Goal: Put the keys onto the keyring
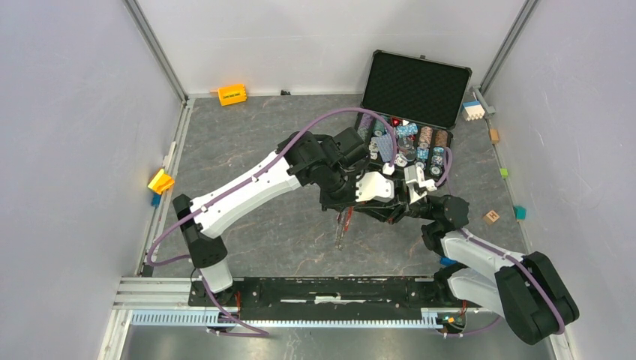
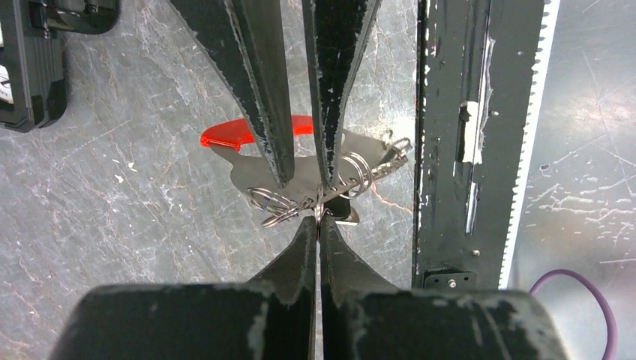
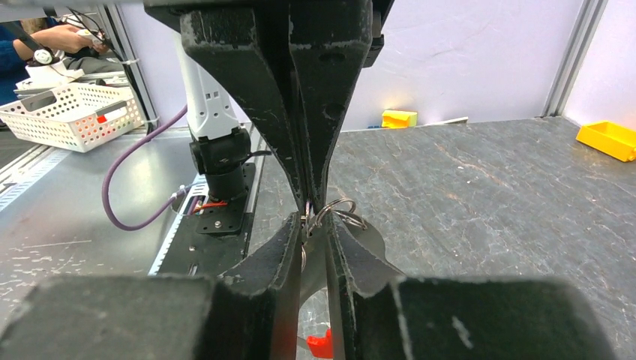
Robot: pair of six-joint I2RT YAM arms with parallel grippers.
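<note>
Left pincer [image 2: 319, 223] pinched tight on the thin silver chain keyring with flat grey, red-edged fob [image 2: 225, 136].
Right pincer [image 2: 306, 182] meets it tip to tip, jaws narrow about the rings [image 2: 360, 171] (grip unclear), above the grey marbled tabletop [image 2: 112, 195].

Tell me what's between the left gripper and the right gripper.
The keyring, its silver loops pinched by the left gripper; clearest in the left wrist view.
</note>
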